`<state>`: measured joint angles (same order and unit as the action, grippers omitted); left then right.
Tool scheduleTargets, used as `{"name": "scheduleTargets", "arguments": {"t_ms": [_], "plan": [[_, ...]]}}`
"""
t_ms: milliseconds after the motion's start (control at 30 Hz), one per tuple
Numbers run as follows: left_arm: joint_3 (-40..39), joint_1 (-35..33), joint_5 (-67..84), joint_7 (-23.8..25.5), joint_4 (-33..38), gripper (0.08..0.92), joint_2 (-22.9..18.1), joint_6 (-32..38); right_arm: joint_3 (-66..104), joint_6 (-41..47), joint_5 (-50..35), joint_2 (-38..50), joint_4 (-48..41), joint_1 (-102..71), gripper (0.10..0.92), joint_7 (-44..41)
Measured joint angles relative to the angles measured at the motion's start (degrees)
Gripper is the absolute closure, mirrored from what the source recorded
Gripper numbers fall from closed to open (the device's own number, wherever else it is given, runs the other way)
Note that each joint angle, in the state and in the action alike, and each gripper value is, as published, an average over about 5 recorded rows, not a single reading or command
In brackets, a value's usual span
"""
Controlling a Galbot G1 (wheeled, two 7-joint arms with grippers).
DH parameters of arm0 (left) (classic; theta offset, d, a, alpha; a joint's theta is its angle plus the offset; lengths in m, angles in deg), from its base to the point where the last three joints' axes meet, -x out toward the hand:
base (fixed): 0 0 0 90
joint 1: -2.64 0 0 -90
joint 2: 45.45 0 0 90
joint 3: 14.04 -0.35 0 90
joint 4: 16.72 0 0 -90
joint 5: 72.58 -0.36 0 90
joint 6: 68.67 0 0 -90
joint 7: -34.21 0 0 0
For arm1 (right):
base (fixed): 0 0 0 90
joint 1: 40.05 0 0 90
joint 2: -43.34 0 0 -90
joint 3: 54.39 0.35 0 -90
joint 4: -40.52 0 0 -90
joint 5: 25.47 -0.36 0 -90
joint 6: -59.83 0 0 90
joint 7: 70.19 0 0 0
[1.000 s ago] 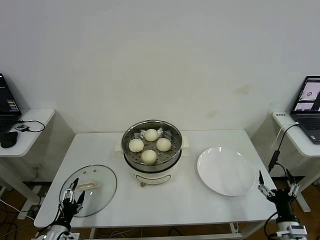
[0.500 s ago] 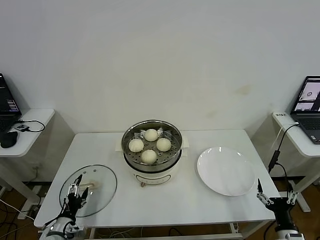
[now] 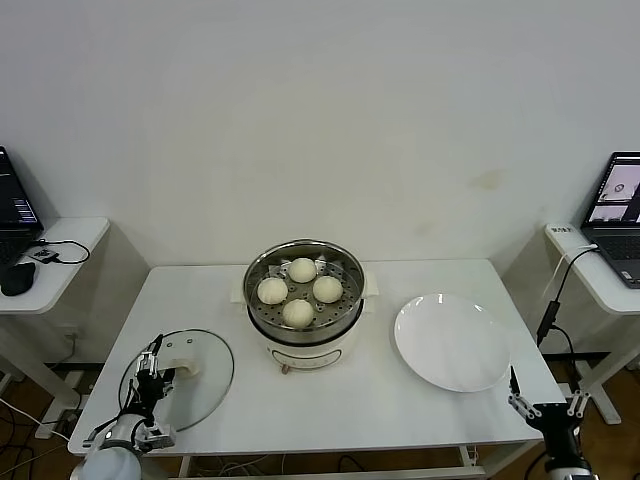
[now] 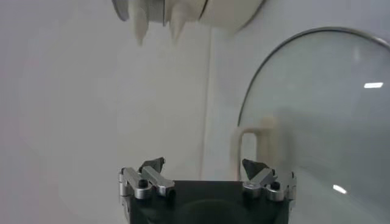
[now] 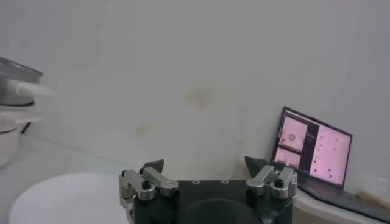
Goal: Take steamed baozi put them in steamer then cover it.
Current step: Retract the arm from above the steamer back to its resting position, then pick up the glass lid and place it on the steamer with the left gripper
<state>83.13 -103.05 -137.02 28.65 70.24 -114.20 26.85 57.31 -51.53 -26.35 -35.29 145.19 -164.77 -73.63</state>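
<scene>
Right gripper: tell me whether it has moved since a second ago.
Yes. The right gripper has dropped lower and slightly leftward, farther below the white plate, jaws open.

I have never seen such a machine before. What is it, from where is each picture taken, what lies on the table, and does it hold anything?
It is a robot with two arms, each ending in a two-fingered gripper. One camera looks down from its head; one sits on each wrist.

On the white table stands a round shiny steel steamer on a white cooker base, with four pale round steamed buns inside. A flat white plate lies to its right, and a round clear glass lid with a cream handle lies to its left, not on the steamer.

The left gripper is over the lid's near edge; its wrist view shows the handle just ahead. The right gripper waits off the table's front right corner. Both are open and hold nothing.
</scene>
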Motion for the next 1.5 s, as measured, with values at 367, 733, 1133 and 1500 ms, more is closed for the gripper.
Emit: {"name": "scheduleTargets", "arguments": {"t_ms": [367, 733, 1133, 1500], "plan": [[0.0, 2.0, -0.3, -0.9, -3.5, 0.406, -0.8, -0.1, -0.5, -0.2, 0.9, -0.1, -0.5, 0.0, 0.203, -0.1], [0.5, 2.8, 0.2, -2.3, -5.3, 0.726, -0.9, 0.4, -0.7, -0.2, 1.4, 0.0, -0.5, 0.2, 0.203, -0.3], [1.5, 1.3, 2.2, -4.3, -2.6, 0.856, 0.2, 1.2, -1.3, -0.4, 1.5, -0.1, -0.9, 0.3, 0.203, -0.3], [3.9, -1.1, 4.4, -1.7, 7.4, 0.856, 4.3, -0.2, -1.8, -0.6, 1.7, -0.2, -1.1, 0.6, 0.203, -0.3]]}}
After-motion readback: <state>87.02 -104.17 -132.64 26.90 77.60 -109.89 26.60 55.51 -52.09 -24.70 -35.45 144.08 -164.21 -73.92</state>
